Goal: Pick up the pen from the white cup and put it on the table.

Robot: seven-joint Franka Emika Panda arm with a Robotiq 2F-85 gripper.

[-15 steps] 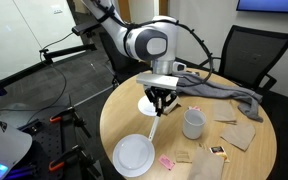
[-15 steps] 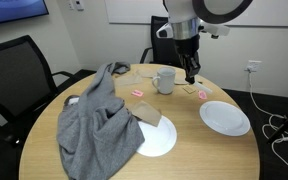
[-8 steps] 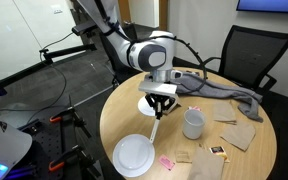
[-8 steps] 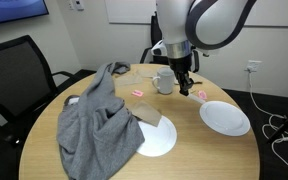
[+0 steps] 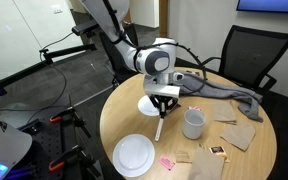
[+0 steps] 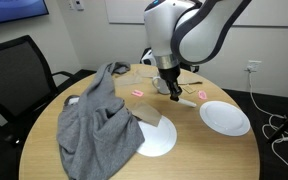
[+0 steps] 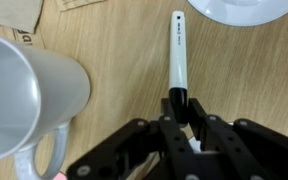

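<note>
My gripper (image 7: 181, 108) is shut on the dark end of the pen (image 7: 177, 50). The pen's whitish body sticks out ahead of the jaws, low over the tan table (image 7: 254, 80). In an exterior view the pen (image 5: 159, 126) hangs slanted below the gripper (image 5: 162, 104), its tip at or just above the table (image 5: 119, 118). The white cup (image 5: 193, 123) stands upright beside it and fills the left of the wrist view (image 7: 24, 95). In an exterior view the gripper (image 6: 172, 88) holds the pen (image 6: 185, 98) low; the cup is partly hidden behind the arm.
Two white plates lie on the table (image 5: 134, 154) (image 5: 147, 102), and both also show in the other exterior view (image 6: 225, 117) (image 6: 162, 141). A grey cloth (image 6: 96, 122) covers part of the table. Brown napkins (image 5: 238, 135) and small pink packets (image 6: 139, 93) lie near the cup. Black chairs stand around.
The gripper has come down and shifted sideways with the pen in it, bringing the pen close to the table beside the cup.
</note>
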